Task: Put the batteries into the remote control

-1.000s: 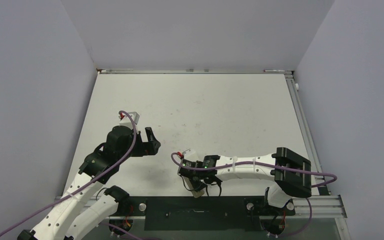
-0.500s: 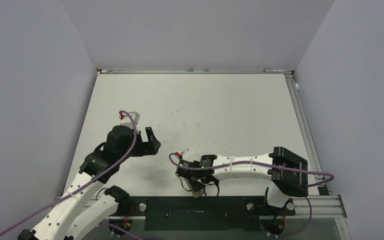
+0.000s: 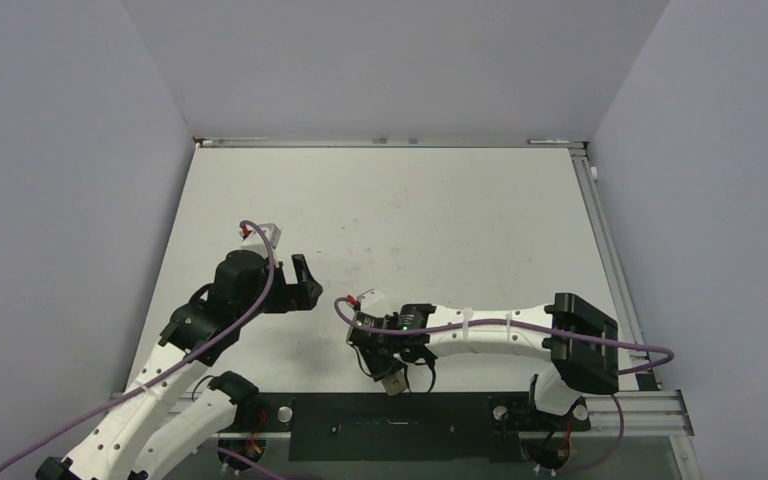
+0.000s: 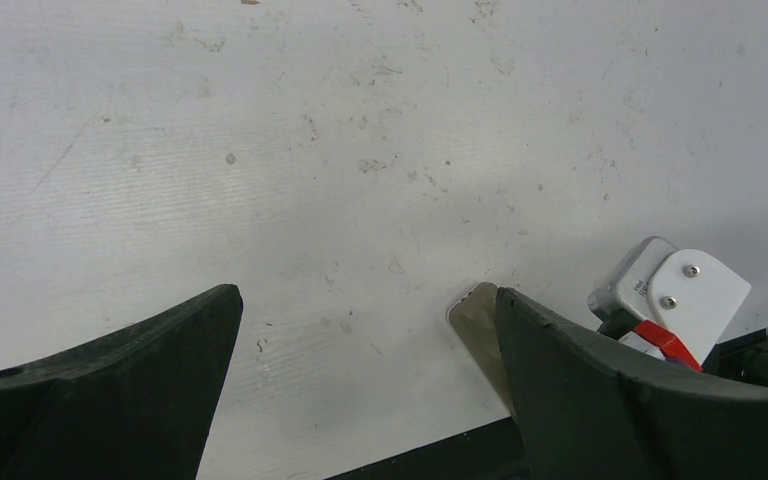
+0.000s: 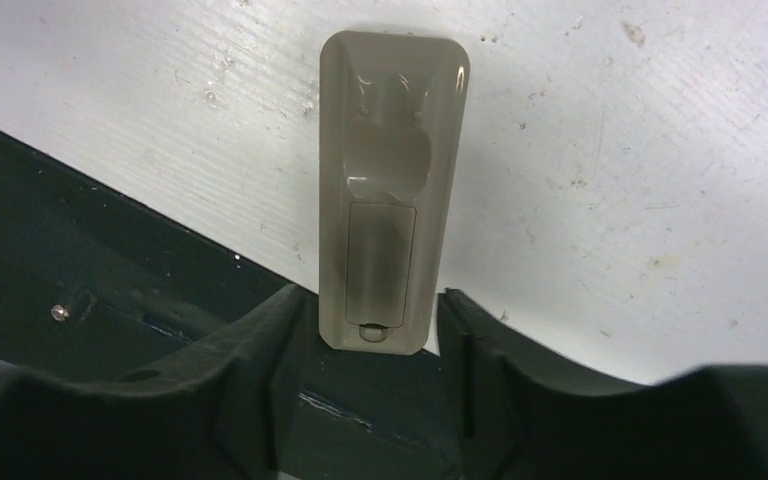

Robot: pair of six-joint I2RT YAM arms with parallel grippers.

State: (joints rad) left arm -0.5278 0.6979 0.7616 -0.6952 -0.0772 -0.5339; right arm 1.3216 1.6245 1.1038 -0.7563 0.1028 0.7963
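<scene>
White tabletop (image 3: 410, 220) bears the remote control (image 5: 392, 200) back-up at its near edge, battery cover (image 5: 382, 262) closed. The remote's near end lies between the parted fingers of the right gripper (image 5: 372, 293); the left gripper (image 3: 307, 282), spread wide, hangs left of the remote.

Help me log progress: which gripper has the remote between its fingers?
The right gripper: its fingers flank the remote control, while the left gripper holds nothing.

The remote control (image 5: 393, 190) looks glossy plastic, the table (image 5: 660, 150) matt and scuffed.
</scene>
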